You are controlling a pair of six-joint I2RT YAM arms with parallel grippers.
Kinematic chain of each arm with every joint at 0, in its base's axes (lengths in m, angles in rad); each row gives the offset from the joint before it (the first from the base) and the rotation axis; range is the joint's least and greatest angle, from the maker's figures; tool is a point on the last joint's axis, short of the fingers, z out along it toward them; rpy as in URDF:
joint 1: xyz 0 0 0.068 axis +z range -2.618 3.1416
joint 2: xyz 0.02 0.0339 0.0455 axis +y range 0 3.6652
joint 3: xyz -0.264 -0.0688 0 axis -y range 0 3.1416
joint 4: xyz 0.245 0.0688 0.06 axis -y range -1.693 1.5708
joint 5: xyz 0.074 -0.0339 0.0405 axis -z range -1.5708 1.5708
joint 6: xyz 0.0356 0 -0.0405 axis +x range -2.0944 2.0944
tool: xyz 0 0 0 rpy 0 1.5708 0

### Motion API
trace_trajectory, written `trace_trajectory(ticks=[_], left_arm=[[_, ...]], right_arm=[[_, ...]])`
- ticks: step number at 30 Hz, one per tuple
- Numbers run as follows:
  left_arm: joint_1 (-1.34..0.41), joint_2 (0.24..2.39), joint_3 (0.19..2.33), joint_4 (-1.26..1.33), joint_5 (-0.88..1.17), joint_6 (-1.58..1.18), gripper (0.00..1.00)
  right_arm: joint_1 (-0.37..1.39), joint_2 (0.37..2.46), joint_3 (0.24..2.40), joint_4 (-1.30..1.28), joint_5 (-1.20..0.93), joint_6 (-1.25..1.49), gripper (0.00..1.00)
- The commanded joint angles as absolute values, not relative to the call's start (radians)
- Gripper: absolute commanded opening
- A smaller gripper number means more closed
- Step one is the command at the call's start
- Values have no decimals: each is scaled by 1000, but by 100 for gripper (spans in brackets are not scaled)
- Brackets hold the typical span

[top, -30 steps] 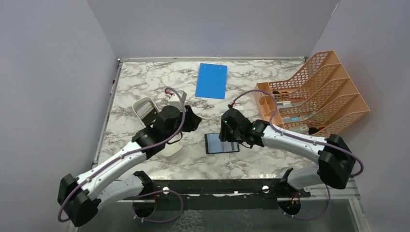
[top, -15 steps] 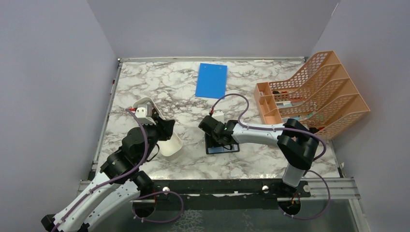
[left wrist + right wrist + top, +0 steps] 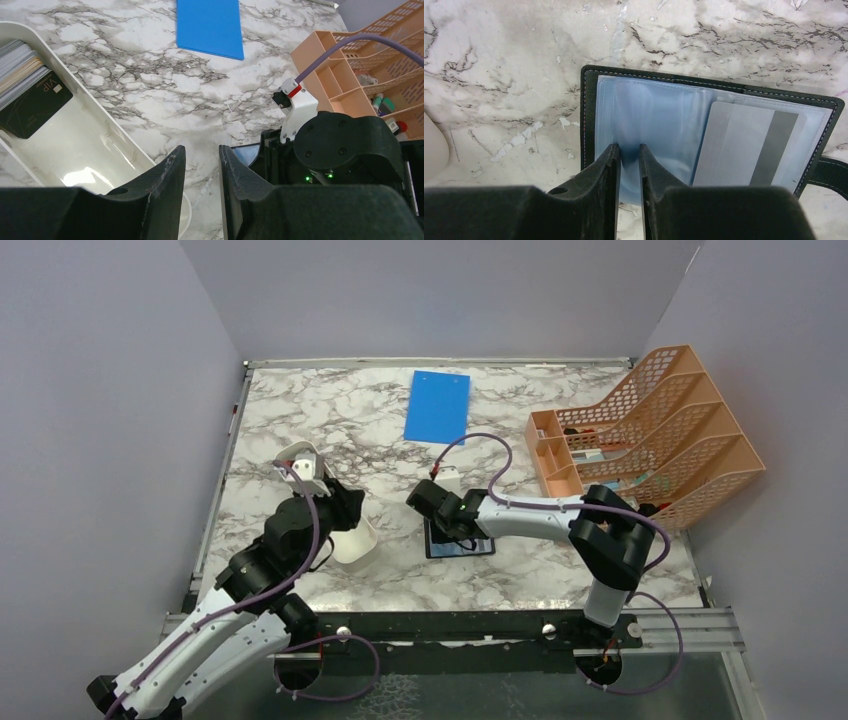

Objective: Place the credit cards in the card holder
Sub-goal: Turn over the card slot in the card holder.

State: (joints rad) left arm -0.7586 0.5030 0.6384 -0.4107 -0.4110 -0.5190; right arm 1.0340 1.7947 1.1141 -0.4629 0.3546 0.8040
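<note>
White tray (image 3: 355, 540): lies on the marble table (image 3: 300, 410), left of centre, running from 11 o'clock to 5 o'clock in the top view
Credit cards (image 3: 34, 102): a stack leaning inside the tray's far end, with a dark card marked VIP in front and pale and yellowish edges behind it
Left gripper (image 3: 200, 165): over the tray's near end; jaws parted by a narrow slot with nothing in it and only marble showing through
Cards against left jaws: the stack sits at 10 o'clock of the fingertips in the left wrist view, well apart and untouched; the tray's rim passes just beside the left finger
Card holder (image 3: 674, 120): spread open and flat on the marble near the table's middle, at 3 o'clock of the tray, black border around a grey-blue clear sleeve, snap tab at its right edge
Grey card (image 3: 744, 145): already in the holder's right-hand pocket, a darker stripe across it
Right gripper (image 3: 629, 150): down on the holder's left half; jaws drawn close, with a raised fold of the clear sleeve caught between the fingertips
Grey card against right jaws: at 3 o'clock of the fingertips, near but not touching
Blue board (image 3: 438, 406): flat at 12 o'clock of the holder, well apart
Orange rack (image 3: 660, 430): at 2 o'clock of the holder, on the table's right edge
</note>
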Motion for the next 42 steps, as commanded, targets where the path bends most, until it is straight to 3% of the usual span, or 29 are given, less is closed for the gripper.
trace_trajectory(ticks=[1,11,17,23,29,42], left_arm=[[-755,534,631,-409,-383,-533,34],[-755,687,581,-314,-276,-600,34],[-755,776,561,-244,-206,-638,34],[-755,821,549,-208,-188,-652,34],[-755,883,546,-174,-154,-665,33],[-755,1141,584,-33,-15,-676,19]], right_arm=[[1032,1810,1058,-453,363,814,22],[1008,1721,957,-257,253,789,19],[996,1722,940,-226,226,781,27],[990,1687,906,-184,216,772,10],[980,1660,879,-158,194,773,12],[890,1532,702,79,10,786,14]])
